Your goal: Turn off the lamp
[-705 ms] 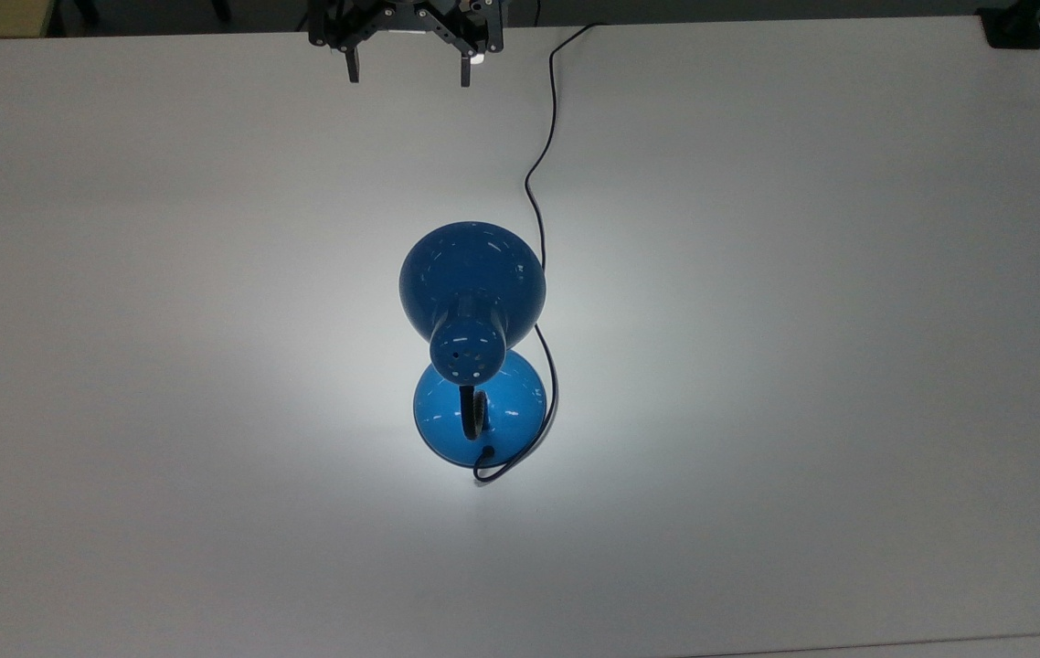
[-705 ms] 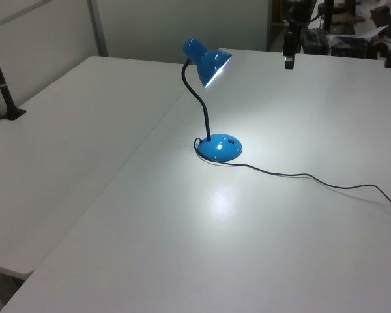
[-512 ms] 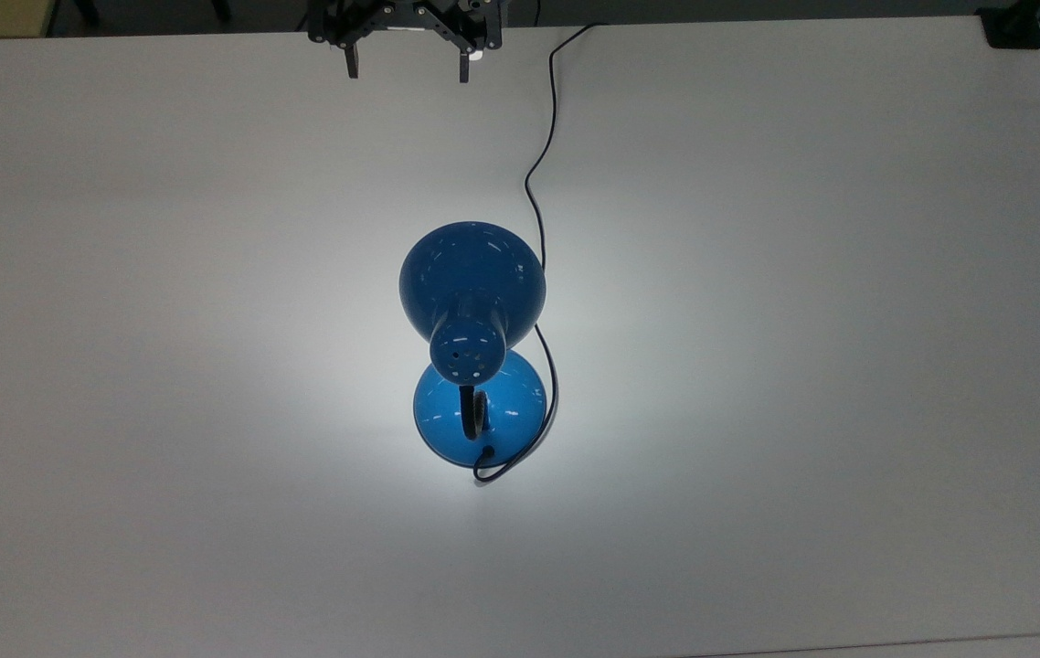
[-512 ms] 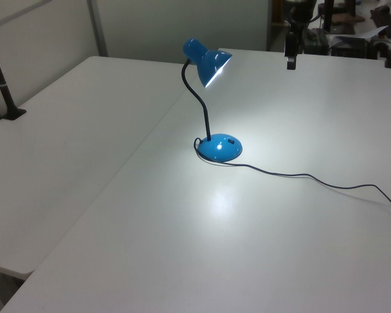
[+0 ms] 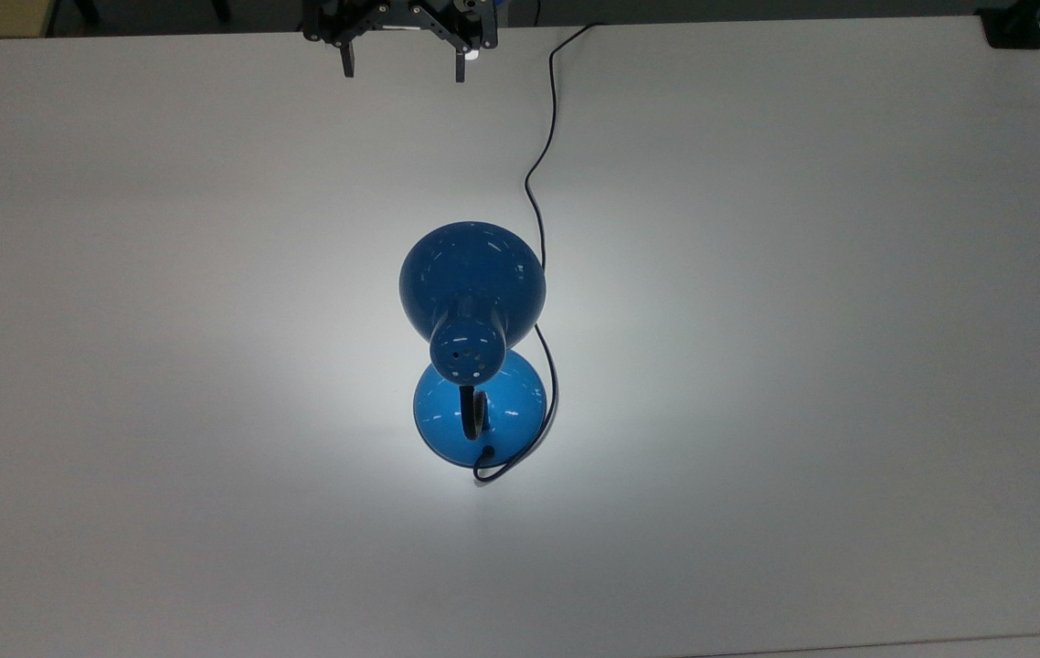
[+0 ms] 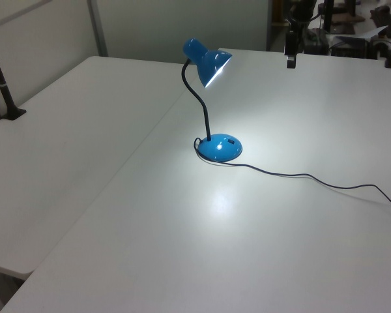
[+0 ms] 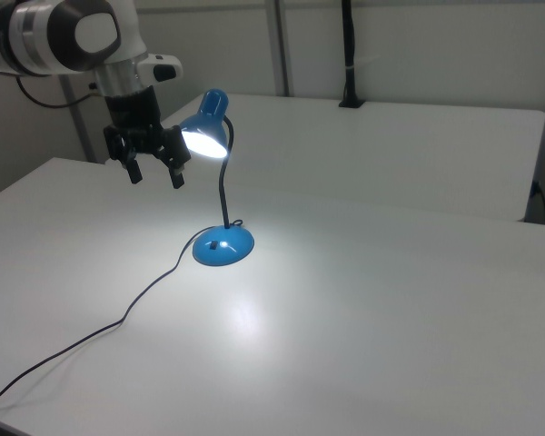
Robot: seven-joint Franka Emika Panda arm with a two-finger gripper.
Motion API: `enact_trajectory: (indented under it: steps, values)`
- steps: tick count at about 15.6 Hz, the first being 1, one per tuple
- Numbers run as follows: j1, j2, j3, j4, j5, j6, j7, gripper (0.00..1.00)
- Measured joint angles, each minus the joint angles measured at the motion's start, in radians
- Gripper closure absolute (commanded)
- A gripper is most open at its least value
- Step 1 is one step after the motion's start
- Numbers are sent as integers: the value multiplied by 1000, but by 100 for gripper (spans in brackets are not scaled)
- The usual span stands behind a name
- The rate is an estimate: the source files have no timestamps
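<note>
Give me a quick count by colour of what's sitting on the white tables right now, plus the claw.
Blue: 1, the lit lamp, shade over its round base.
Black: 2, the lamp's cord trailing across the table, and a post clamped at a table edge.
Claw: 1, the claw, open, in the air well clear of the lamp.
Total: 4.

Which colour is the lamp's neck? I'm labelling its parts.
Black; the lamp neck shows best in the left view.
</note>
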Motion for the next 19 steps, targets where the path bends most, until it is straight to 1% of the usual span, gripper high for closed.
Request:
enact_trajectory:
  steps: [1,3,4,6,7,9,11,12,15,19]
  values:
    - [0,0,0,0,0,0,0,5]
    - [1,0,0,0,0,0,0,29]
    - [1,0,0,0,0,0,0,45]
    - [1,0,1,1,0,0,0,69]
    - [1,0,1,1,0,0,0,76]
    - [1,0,1,1,0,0,0,79]
    - [1,0,2,1,0,0,0,91]
    - [1,0,2,1,0,0,0,100]
    - [3,2,5,1,0,14,-25,100]
    - [6,49,7,0,1,114,-64,100]
